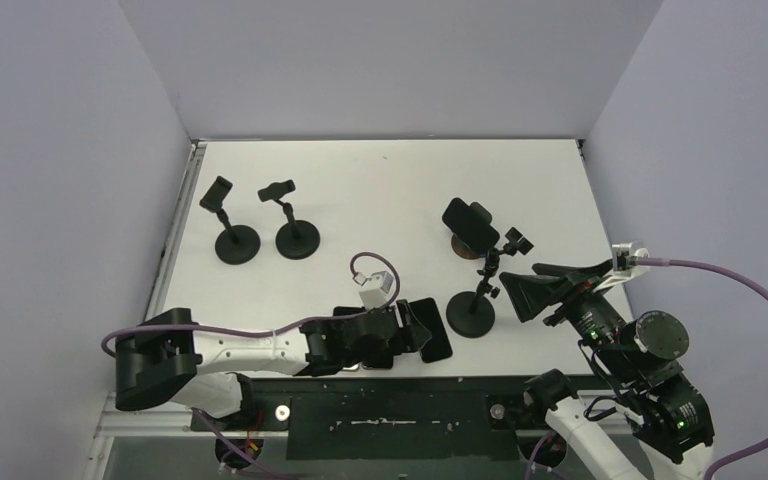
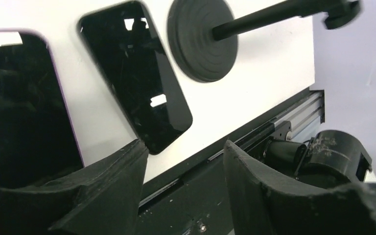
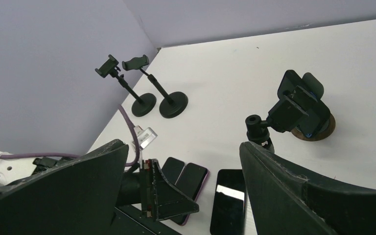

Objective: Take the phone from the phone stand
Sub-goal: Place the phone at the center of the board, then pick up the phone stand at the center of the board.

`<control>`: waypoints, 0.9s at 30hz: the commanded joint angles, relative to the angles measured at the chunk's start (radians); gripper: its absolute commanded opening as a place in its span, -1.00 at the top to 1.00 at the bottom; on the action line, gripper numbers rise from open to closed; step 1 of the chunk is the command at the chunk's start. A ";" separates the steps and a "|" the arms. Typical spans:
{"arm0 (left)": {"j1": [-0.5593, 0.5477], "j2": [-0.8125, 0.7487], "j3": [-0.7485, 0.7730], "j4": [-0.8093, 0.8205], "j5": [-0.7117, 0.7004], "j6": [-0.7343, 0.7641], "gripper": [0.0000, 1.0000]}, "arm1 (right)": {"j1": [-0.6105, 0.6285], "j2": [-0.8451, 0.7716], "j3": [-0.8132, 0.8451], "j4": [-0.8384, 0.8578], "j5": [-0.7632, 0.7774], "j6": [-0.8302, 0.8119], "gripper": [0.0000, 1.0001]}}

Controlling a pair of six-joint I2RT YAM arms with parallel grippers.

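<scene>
The white table (image 1: 380, 190) filled the middle of the overhead view. The right gripper (image 1: 525, 285) hung at its lower right, jaws spread wide with nothing between them. The left gripper (image 1: 410, 325), low in the centre, was also parted and empty, beside the flat phones (image 1: 435, 335) lying near the table's bottom edge. Just left of the right gripper rose an empty stand (image 1: 472, 315). Above that, right of centre, the phone stand (image 1: 463, 250) carried the phone (image 1: 470, 225).

The step in hand looked like the left arm's work by the flat phones. The right arm would probably do best to clear the empty stand's pole, close across the phone's long edges and draw it out along the clamp's opening, since a hard pull might tip the small round base.

The phone was a dark, glossy slab with rounded corners, tilted in its cradle, and the clamp's back hid its middle in the right wrist view
</scene>
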 commanded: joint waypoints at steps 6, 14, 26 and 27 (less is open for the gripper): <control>-0.003 -0.111 0.087 0.337 0.004 0.654 -0.56 | -0.007 0.003 0.060 0.018 0.005 -0.055 -0.74; 0.075 0.054 0.253 0.582 0.216 0.974 -0.70 | -0.007 0.020 0.087 0.013 0.000 -0.069 -0.74; 0.145 0.326 0.469 0.602 0.399 0.953 -0.73 | -0.006 0.050 0.144 -0.021 0.001 -0.106 -0.74; 0.145 0.341 0.475 0.608 0.410 0.949 -0.73 | -0.006 0.052 0.147 -0.023 0.001 -0.109 -0.74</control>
